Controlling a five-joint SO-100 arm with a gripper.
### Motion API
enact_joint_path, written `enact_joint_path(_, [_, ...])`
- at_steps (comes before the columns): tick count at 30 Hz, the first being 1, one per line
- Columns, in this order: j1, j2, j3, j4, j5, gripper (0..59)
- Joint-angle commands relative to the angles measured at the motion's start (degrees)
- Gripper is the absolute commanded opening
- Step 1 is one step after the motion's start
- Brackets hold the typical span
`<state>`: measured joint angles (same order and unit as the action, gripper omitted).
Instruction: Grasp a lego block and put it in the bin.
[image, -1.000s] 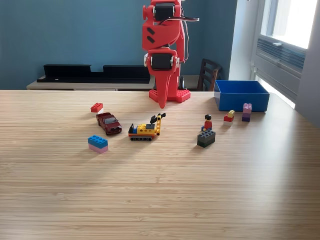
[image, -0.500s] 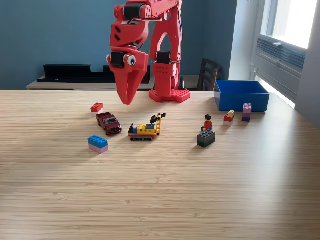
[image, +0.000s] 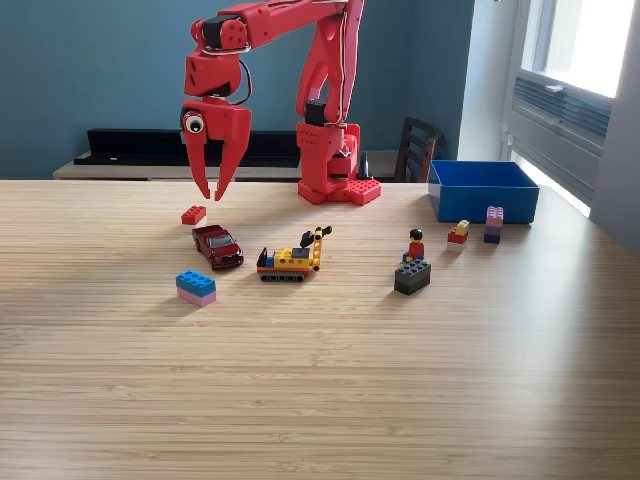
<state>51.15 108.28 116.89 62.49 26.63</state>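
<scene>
a: where is the red plastic robot arm (image: 325, 100) standing?

b: at the far edge of the pale striped wooden worktop (image: 320, 380), about midway along it. it reaches out toward the exterior view's left, and its red gripper (image: 213, 191) hangs point-down in the air with nothing in it.

a: released or clenched?

b: clenched. the two fingers are drawn together, with almost no gap between the tips.

a: what is under it?

b: a small red lego block (image: 194, 214) lies on the worktop just below the fingertips, a touch to the exterior view's left of them. the tips do not touch it.

a: and the shallow rectangular open-topped blue plastic bin (image: 483, 190)?

b: near the far right corner of the worktop in the exterior view, well apart from the gripper, with the arm's base between them.

a: anything else on the worktop?

b: a dark red toy car (image: 217, 246) just nearer than the red block, a blue brick stacked on a pink one (image: 196, 288) nearer still, and a yellow toy digger with black tracks (image: 291, 256) around the middle. toward the bin stand a small toy figure just behind a dark green brick (image: 412, 267), a small red and yellow piece (image: 458, 233), and a pink and purple stack (image: 494, 224) just in front of the bin's wall.
</scene>
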Motion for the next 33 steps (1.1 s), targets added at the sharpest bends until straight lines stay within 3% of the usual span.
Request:
enact_joint_path(1, [6.1, 2.9, -1.1, 3.8, -0.7, 17.2])
enact_joint_path(9, [12.1, 2.6, -4.8, 4.6, -3.6, 25.0])
enact_joint_path(17, [13.1, 2.2, -5.8, 4.3, -5.0, 24.4])
enact_joint_path(22, [12.7, -3.7, -7.0, 4.3, -5.5, 23.6])
enact_joint_path(33, [12.7, -15.2, -9.3, 0.9, -7.5, 28.9])
